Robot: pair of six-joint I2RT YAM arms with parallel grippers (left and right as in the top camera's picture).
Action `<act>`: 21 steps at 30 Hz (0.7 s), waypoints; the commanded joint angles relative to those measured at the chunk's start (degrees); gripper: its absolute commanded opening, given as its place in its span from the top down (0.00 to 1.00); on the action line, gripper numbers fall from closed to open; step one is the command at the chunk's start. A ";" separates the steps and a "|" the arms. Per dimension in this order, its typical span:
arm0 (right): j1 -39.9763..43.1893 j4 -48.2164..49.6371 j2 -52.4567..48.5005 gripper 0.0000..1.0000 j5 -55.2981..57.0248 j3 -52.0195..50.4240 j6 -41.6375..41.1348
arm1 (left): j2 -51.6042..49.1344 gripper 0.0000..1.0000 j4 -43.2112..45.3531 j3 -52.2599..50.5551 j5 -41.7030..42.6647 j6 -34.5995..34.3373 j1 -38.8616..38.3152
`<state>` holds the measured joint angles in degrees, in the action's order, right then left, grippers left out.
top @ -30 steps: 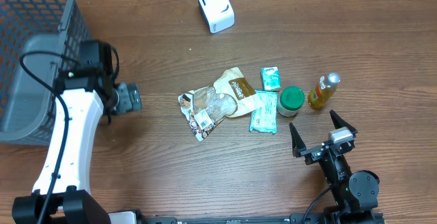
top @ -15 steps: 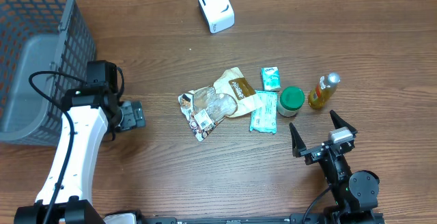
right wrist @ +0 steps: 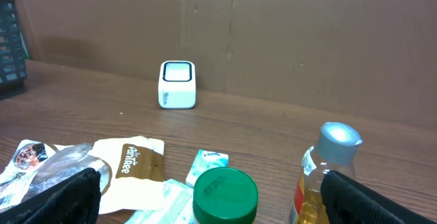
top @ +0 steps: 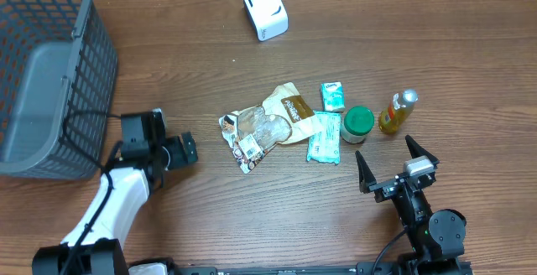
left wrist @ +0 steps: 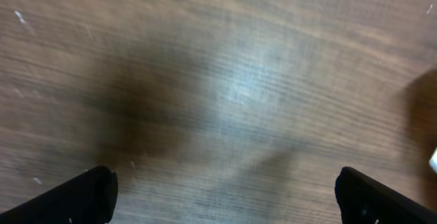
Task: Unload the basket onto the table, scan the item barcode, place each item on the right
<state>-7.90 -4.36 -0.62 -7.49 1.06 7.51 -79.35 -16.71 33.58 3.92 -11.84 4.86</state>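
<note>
while both arms hold nothing, the items lie in a cluster at the middle of the table, between the two claws. the left gripper [top: 180,152] has its fingers wide apart over bare wood, and the clear snack bag [top: 252,132] lies just to its right, with its long axis running from near-left to far-right. the right gripper [top: 394,164], also spread wide, stands on the near side of the green-lidded jar [top: 358,123] and the yellow bottle [top: 396,112], which both stand upright. the white scanner [top: 265,10] sits at the far side, and its window probably faces up and toward the items. i judge the right arm is a little nearer to its items.
</note>
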 commanded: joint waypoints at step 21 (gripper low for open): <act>0.20 0.20 0.46 0.00 -0.11 -0.61 0.04 | 7.61 0.00 25.24 -20.55 2.10 -0.59 0.00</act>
<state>-7.90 -4.34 -0.62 -7.51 1.06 7.51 -72.64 7.75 15.81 5.41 -11.84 4.86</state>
